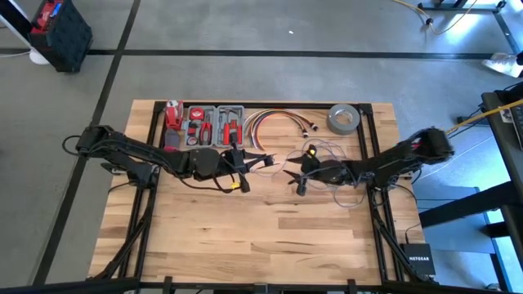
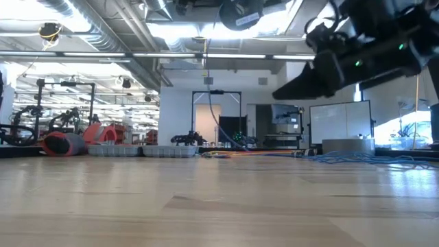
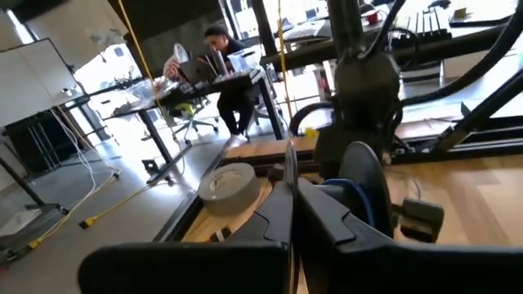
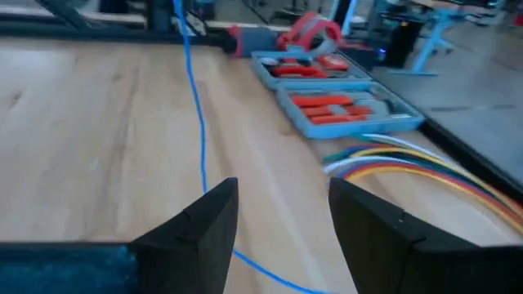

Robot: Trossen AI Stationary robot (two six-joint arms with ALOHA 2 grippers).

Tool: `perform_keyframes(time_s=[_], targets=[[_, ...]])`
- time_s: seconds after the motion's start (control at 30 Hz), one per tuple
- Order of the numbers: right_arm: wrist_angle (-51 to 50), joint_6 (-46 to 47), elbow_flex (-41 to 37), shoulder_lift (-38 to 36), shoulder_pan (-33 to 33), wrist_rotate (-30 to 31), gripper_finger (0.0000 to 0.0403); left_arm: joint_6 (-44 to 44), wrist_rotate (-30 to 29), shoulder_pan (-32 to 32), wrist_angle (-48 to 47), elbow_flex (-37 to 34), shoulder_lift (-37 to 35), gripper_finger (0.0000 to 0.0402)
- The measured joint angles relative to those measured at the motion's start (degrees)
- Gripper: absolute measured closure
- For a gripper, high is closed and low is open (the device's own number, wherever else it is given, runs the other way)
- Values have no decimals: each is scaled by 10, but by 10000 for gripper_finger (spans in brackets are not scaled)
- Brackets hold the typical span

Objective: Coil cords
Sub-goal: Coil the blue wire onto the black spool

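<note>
Evidently we keep the left gripper (image 1: 243, 162) pinched shut on nothing we can see, while the right gripper (image 4: 282, 224) hangs half open beside the thin wire (image 4: 194, 106), ready to gather its next loop

Thin blue wire (image 4: 196, 122) lies loosely looped on table.

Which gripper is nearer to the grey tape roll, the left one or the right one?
The right gripper is nearer: the grey tape roll lies beyond it, toward the far right corner. The left gripper is farther away, toward the table's middle.
</note>
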Motion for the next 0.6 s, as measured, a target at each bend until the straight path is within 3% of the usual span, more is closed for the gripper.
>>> perform_keyframes(time_s=[0.13, 0.3, 0.6], targets=[[52, -3, 24, 78, -8, -67, 205, 4, 0, 3, -6, 0, 0, 402], [43, -19, 85, 133, 0, -99, 205, 10, 0, 4, -6, 0, 0, 402], [31, -18, 151, 147, 4, -68, 205, 7, 0, 4, -6, 0, 0, 402]])
